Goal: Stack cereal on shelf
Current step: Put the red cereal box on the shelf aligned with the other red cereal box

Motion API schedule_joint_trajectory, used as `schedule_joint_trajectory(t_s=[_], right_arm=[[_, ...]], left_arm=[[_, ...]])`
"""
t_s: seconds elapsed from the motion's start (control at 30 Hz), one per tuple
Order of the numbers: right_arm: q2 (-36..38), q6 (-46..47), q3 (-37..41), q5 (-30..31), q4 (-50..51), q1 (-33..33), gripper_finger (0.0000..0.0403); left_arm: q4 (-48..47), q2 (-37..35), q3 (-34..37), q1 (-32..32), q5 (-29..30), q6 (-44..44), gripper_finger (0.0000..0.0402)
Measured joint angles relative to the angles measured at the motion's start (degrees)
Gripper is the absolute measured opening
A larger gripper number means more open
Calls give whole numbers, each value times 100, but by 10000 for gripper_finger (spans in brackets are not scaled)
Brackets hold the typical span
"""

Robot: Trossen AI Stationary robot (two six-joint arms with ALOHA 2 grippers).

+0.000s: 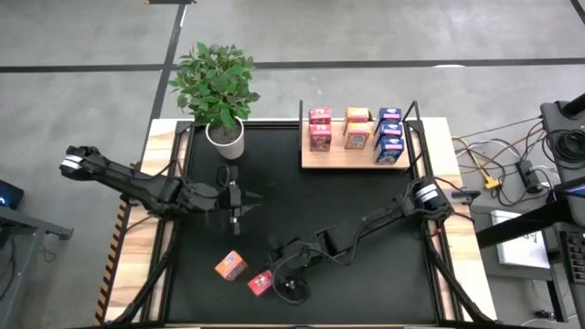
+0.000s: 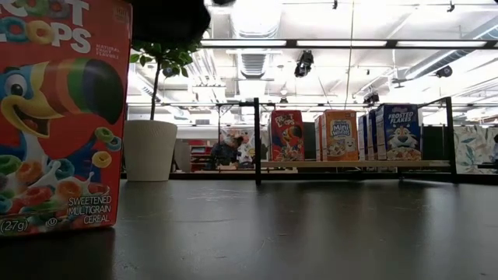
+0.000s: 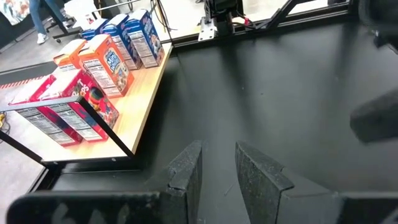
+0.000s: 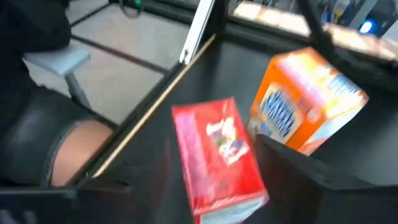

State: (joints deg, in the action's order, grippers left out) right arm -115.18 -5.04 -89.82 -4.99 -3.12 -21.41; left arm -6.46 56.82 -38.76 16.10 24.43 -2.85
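The right gripper [image 1: 279, 274] is at the high view's lower centre, its spread fingers flanking the small red cardboard cereal box [image 1: 260, 283] beside an orange one [image 1: 230, 266], while the left gripper [image 1: 236, 203], mid-left, hangs narrowly parted, empty.

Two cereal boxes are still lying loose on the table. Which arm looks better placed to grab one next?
The right. Its gripper hangs beside the red box, fingers open either side of it in the right wrist view, with the orange box next to it. The left gripper sits mid-table, empty and pointing across to the right.
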Motion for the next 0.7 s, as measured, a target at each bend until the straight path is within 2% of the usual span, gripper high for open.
schedule_joint_trajectory(t_s=[0.13,0.23,0.7], right_arm=[[-116,28,9,46,10,9,277],[-183,33,7,59,-37,35,298],[-72,-26,11,105,86,70,306]], left_arm=[[15,0,-2,0,0,8,80],[28,0,-3,0,0,22,80],[37,0,-4,0,0,23,80]])
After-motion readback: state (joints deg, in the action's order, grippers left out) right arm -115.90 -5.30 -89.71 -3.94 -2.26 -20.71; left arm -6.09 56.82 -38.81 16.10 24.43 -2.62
